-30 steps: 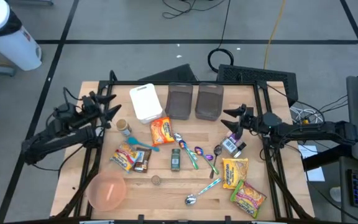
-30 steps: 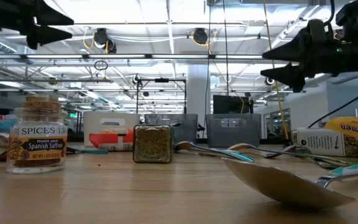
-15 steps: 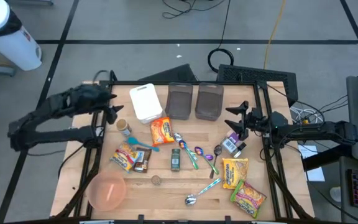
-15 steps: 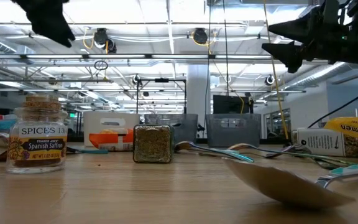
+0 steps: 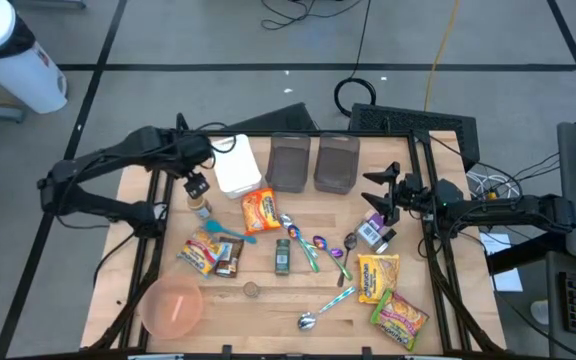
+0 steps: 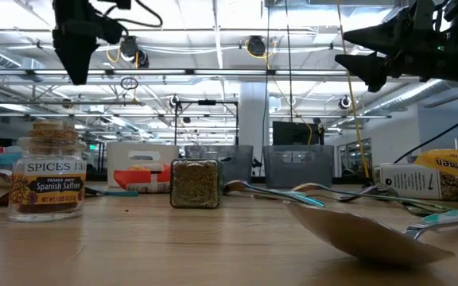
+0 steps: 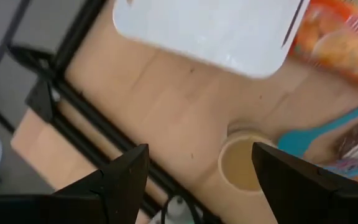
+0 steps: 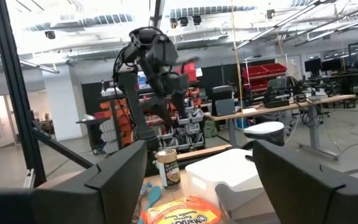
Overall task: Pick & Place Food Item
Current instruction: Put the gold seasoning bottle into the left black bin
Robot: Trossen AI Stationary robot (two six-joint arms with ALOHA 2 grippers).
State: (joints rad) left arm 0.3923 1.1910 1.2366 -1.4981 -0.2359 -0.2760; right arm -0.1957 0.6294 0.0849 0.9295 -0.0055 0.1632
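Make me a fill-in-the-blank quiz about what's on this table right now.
1. The left claw hangs open above the tan-lidded ____ jar.
2. The pink bowl is ____ inside.
3. Two grey ____ stand beside the white container.
4. The right claw holds ____.

Missing words: spice; empty; bins; nothing

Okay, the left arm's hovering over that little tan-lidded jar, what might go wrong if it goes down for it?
The left gripper hangs open above the tan-lidded jar, which looks tall and narrow, so an off-centre finger might tip it. The white container and the teal spoon lie close by, so a spread finger may nudge either.
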